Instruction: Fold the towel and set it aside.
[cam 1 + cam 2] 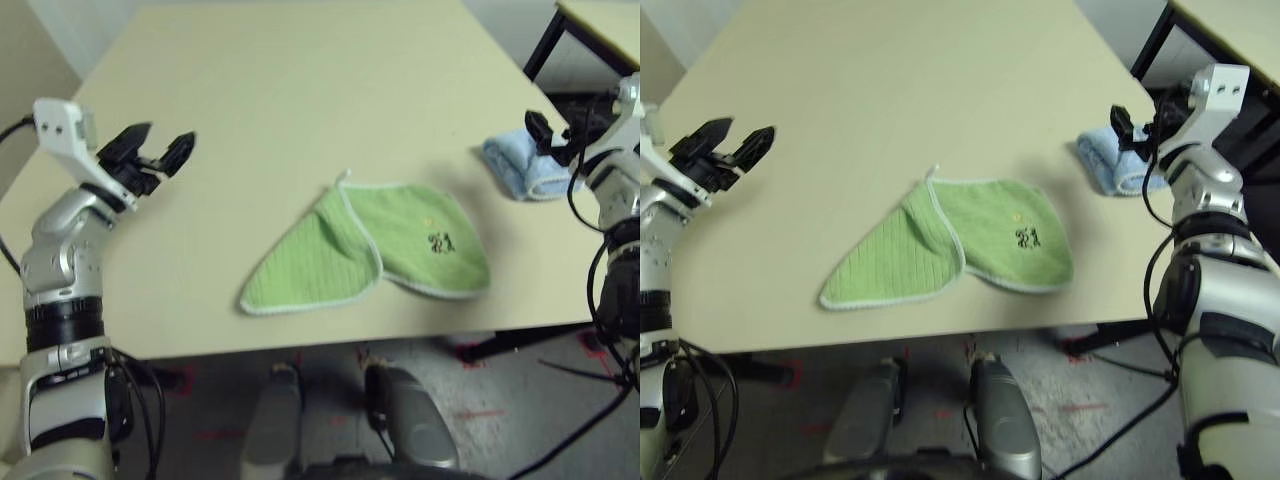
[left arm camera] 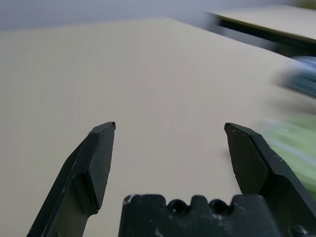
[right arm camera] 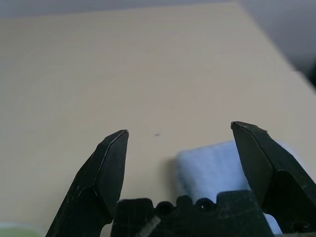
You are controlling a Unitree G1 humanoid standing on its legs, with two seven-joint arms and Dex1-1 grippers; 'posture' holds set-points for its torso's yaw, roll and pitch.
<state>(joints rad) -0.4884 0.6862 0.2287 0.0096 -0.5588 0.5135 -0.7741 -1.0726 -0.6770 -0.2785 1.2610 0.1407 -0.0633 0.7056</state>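
My left gripper [image 1: 160, 148] and right gripper [image 3: 180, 132] both hung spread wide, empty; towel [image 1: 365, 250] lay folded between them on the table [image 1: 300, 90].

Small light green ribbed towel [image 1: 375, 250] with white edge trim, lying flat on the table, partly folded: one flap turned over the middle, making a pointed wing shape. Black embroidered mark facing up, small white loop at the far corner. Resting between the two claws, well apart from both, untouched.

One green towel [image 1: 365, 250], one blue cloth [image 1: 522, 165] (bunched), one table [image 1: 300, 90]
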